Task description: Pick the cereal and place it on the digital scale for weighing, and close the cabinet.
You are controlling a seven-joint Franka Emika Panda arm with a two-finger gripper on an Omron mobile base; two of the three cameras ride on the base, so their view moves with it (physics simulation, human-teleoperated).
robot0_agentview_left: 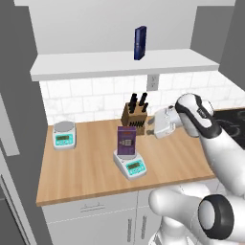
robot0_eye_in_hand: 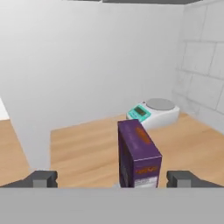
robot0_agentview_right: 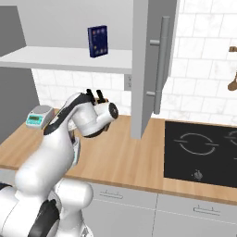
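Cereal [robot0_agentview_left: 127, 142] standing upright on the platter of the digital scale [robot0_agentview_left: 130, 166], centre of the left base frame, on the wooden surface [robot0_agentview_left: 86, 167]. Gripper [robot0_agentview_left: 150, 128] just right of the box, clear of it, in front of a knife block [robot0_agentview_left: 134, 114]. In the hand view, gripper [robot0_eye_in_hand: 112, 178] at the bottom edge with jaws spread wide, a fingertip [robot0_eye_in_hand: 42, 178] at lower left and the other at lower right, nothing pinched; cereal [robot0_eye_in_hand: 138, 154] rising between them, low centre. Twin scale [robot0_agentview_left: 64, 134] at left of the left base frame, near the tiled wall; seen again in the upper right of the hand frame [robot0_eye_in_hand: 154, 113]. Cabinet [robot0_agentview_left: 119, 63] across the top of the left base frame, open, shelf exposed, dark blue box [robot0_agentview_left: 140, 43] upright on it. Right base frame: cabinet door [robot0_agentview_right: 150, 65] swung out at centre top, bar handle facing right, cooktop [robot0_agentview_right: 201, 152] at lower right.
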